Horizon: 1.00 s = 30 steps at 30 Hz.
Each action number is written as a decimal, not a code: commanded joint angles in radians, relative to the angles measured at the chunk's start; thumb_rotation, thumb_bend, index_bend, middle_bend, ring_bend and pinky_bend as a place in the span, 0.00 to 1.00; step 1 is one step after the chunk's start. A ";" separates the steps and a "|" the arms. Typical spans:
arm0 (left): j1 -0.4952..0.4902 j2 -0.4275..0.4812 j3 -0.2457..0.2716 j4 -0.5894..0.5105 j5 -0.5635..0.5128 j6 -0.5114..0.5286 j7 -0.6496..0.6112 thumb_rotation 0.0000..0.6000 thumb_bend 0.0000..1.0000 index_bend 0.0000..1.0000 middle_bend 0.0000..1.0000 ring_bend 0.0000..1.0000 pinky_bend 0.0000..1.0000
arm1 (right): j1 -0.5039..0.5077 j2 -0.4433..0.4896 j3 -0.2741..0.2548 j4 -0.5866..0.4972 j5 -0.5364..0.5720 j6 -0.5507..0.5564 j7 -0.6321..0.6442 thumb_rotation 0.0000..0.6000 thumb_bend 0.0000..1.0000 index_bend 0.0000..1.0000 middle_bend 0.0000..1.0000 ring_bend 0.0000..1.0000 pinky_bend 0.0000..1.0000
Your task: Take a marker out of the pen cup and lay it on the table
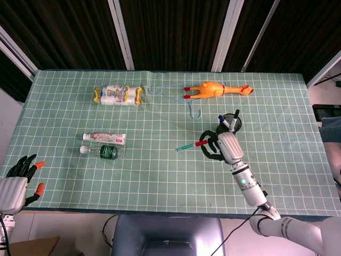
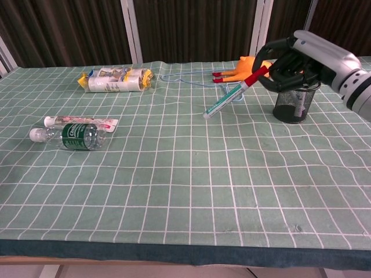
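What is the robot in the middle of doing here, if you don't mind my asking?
The right hand holds a red-capped marker by its cap end, in the air to the left of the black mesh pen cup. It has not been laid on the table yet. Other markers remain in the cup. The left hand is idle at the table's near-left corner.
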 commanded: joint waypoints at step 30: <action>-0.002 0.004 0.002 -0.002 0.000 -0.005 -0.004 1.00 0.41 0.24 0.05 0.05 0.21 | -0.084 0.103 -0.036 -0.114 0.109 0.012 -0.587 1.00 0.28 0.19 0.67 0.73 0.81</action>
